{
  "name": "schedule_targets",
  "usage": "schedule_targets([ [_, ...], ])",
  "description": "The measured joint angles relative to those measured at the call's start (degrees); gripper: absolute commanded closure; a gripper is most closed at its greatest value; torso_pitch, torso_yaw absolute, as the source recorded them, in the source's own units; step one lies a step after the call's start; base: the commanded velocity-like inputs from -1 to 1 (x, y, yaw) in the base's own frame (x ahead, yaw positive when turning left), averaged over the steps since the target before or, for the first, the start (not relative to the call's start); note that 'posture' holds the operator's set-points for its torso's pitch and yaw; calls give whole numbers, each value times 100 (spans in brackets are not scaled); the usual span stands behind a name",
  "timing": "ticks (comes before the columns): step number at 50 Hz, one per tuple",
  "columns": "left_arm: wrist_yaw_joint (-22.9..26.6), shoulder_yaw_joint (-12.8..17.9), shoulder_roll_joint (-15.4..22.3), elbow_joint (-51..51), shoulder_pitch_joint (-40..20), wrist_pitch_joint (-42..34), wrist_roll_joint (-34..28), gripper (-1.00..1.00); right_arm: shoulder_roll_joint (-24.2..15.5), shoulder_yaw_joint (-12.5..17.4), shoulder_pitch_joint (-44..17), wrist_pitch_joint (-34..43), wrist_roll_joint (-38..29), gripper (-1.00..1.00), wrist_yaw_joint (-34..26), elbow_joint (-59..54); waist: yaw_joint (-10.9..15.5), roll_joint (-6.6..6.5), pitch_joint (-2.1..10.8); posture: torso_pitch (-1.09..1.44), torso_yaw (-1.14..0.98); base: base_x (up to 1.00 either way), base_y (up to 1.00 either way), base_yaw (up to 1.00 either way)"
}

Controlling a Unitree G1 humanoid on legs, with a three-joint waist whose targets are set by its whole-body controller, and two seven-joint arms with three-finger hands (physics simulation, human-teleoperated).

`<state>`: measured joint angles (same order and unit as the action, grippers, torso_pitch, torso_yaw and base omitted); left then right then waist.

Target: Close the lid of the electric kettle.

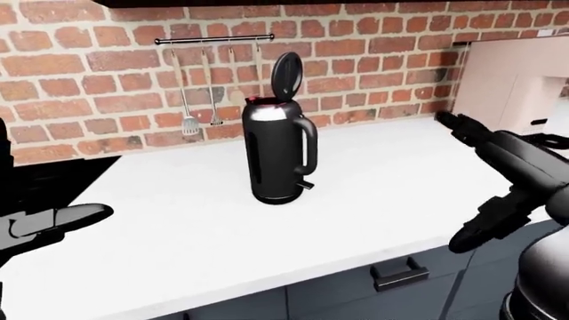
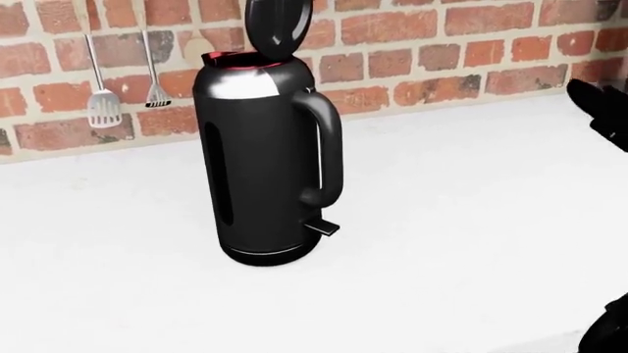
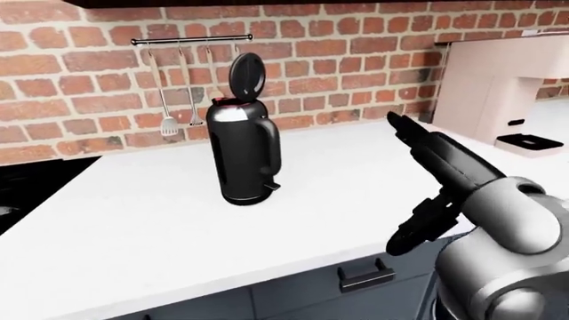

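— So where is the electric kettle [image 1: 278, 157] sitting?

— Upright on the white counter [image 1: 382, 180], near the brick wall [image 1: 80, 73], with its handle turned toward the view's right. Its lid [image 1: 286, 75] stands tipped up almost vertical on the hinge, so the mouth is open and the job is not yet done.

— Why would the hands be where they are?

— My guess is an approach. The right hand [image 3: 411, 133] reaches out over the counter to the right of the kettle, fingers extended and holding nothing, well apart from the lid. Probably it is meant to come over the top and press the lid down. The left hand [image 1: 55, 221] hovers low at the left edge, also empty with its fingers loose, likely just parked.

— Do the views differ much?

— Yes. The head view is close in: it shows the kettle's shiny shoulder, the red rim under the lid and the small switch at the base, but only a dark tip of the right hand at its right edge. The eye views pull wider, showing both arms, the utensil rail [image 1: 213, 40] with a spatula [image 1: 189, 125], drawer fronts below, and a pale appliance [image 3: 498, 87] at right.
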<state>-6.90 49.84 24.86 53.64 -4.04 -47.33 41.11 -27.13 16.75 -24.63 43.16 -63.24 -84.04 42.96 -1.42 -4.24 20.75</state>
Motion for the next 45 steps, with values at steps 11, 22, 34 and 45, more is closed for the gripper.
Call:
schedule_targets([
  [11,14,39,5,5,5,-4,12,-100,-140,-222,-672,-930,-192,-100,-211,-1052,-37,-69,-41,-59,0,0,0,0],
  [22,-46,57,31,79,2,-90,90,-100,-260,-404,-1342,-1303,-315,-100,-268,-1894,-68,-75,-57,-59,0,0,0,0],
  [34,-16,-29,1,35,-2,-50,21,-100,-7,-829,-2288,-1563,-680,-100,-341,-2699,-77,-123,-87,-59,0,0,0,0],
  [45,47,-87,-61,19,0,-1,-92,-100,418,-1149,-3127,-1851,-1079,-100,-528,-3327,-74,-138,-112,-59,0,0,0,0],
])
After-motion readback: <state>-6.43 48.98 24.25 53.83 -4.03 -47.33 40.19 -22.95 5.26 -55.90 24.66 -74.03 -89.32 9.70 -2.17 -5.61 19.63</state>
